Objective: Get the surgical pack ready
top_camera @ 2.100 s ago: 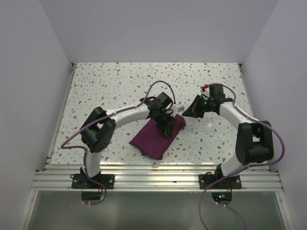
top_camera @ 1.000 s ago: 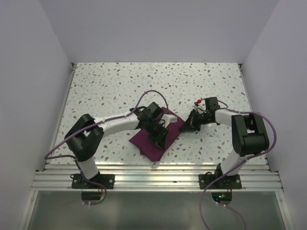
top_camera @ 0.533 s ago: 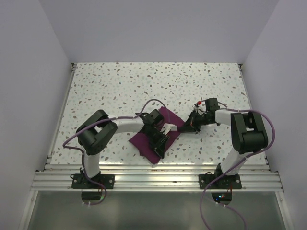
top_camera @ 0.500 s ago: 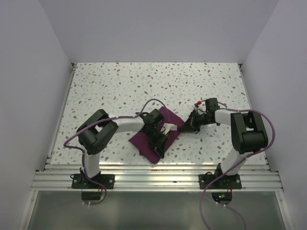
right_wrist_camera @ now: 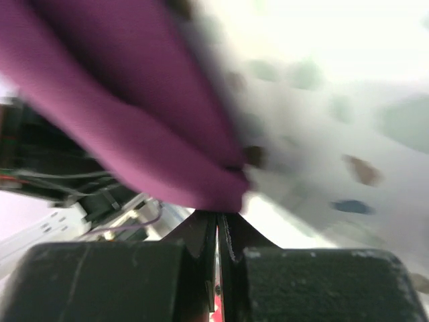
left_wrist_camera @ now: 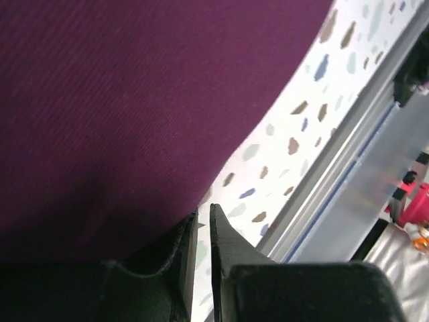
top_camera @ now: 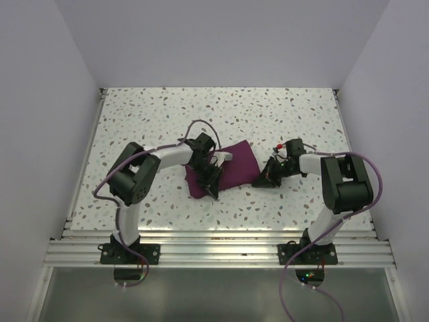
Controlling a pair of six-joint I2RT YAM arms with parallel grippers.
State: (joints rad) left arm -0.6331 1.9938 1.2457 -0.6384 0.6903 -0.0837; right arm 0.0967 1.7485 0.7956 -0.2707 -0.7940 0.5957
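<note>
We find the left gripper nearly closed at the surgical pack edge, hold unconfirmed. The right gripper is closed beside it. We advise slow, level pushes.

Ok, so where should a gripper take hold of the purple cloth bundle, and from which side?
Its right-hand corner, approached low from the right, where the right gripper points. The surgical pack lies flat on the table, but there its folded edge looks rounded and thick, so a gripper could likely close over it.
</note>
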